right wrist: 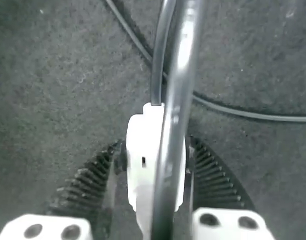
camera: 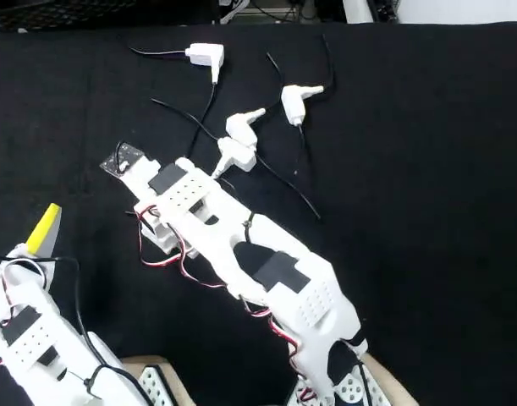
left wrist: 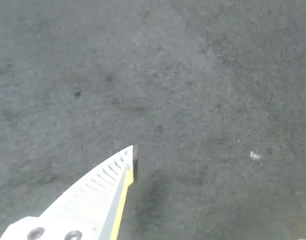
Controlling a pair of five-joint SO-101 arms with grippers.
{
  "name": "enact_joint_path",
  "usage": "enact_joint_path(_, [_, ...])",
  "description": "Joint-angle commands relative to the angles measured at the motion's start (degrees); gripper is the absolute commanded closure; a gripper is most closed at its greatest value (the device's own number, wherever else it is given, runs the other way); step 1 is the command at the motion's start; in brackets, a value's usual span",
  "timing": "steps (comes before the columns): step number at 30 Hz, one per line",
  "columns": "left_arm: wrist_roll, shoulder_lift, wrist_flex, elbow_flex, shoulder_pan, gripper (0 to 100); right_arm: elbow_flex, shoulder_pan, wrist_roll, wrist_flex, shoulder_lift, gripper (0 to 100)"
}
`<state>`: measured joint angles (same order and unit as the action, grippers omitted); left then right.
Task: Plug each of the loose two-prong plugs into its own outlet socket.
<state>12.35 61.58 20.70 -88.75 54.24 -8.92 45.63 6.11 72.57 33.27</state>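
A black cloth-covered table (camera: 436, 220) seen from above, with my two white arms coming in from the near edge. The right arm (camera: 313, 296) lies diagonally across the middle, and the right pincer (camera: 217, 167) is clamped on a small white plug (camera: 235, 154) near the table's centre. From that arm's wrist, the ribbed pads (right wrist: 90, 180) press on both sides of the plug's body, whose long axis runs straight out along the pincer's reach. The relation I judge the next move turns on: two other white pieces lie well away from the held plug, to the right of the pincer, so close together that I cannot tell whether the two touch or are already joined. Another white piece (camera: 294, 101) sits to the right of that pair, and a white block (camera: 206, 55) lies nearer the far edge; each trails a thin black cord (camera: 288, 186). The left arm (camera: 34, 347) sits low at the near left corner, well apart from every piece, so the right arm is much the nearer. The left pincer (camera: 45, 230), white with a yellow edge, is open over bare cloth. Hard to make out: a dark cord (right wrist: 175, 90) crosses close in front of the right wrist camera and hides the middle of the held plug, so I cannot see its prongs, nor can I tell which pieces are plugs and which are sockets
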Motion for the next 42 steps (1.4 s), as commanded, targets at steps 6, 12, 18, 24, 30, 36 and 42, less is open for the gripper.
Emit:
enact_joint_path(6, [-0.5, 1.0, -1.4, 0.4, 0.6, 38, -5.8, -0.4, -0.7, 8.0, 6.1, 98.5])
enact_joint_path(12, [-0.5, 1.0, -1.4, 0.3, 0.7, 38, -15.7, -0.6, -0.3, 13.1, 11.5, 98.7])
enact_joint_path(18, [-0.5, 1.0, -1.4, 0.3, 0.7, 38, -39.6, -4.7, 0.9, 22.3, 11.9, 98.7])
enact_joint_path(24, [-0.6, 1.0, -1.4, 0.3, 0.7, 38, -60.4, -6.9, 3.8, 28.3, 18.9, 98.7])
enact_joint_path(30, [-0.6, 1.0, -1.4, 0.3, 0.5, 38, -61.8, -8.3, 3.8, 27.6, 20.8, 98.7])
enact_joint_path(36, [-0.6, 1.0, -1.4, 0.3, 0.5, 38, -61.8, -13.2, 3.8, 16.9, 23.4, 98.7])
enact_joint_path(42, [-0.6, 1.0, -1.4, 0.2, 0.5, 38, -61.8, -18.8, 3.8, 3.7, 27.0, 98.7])
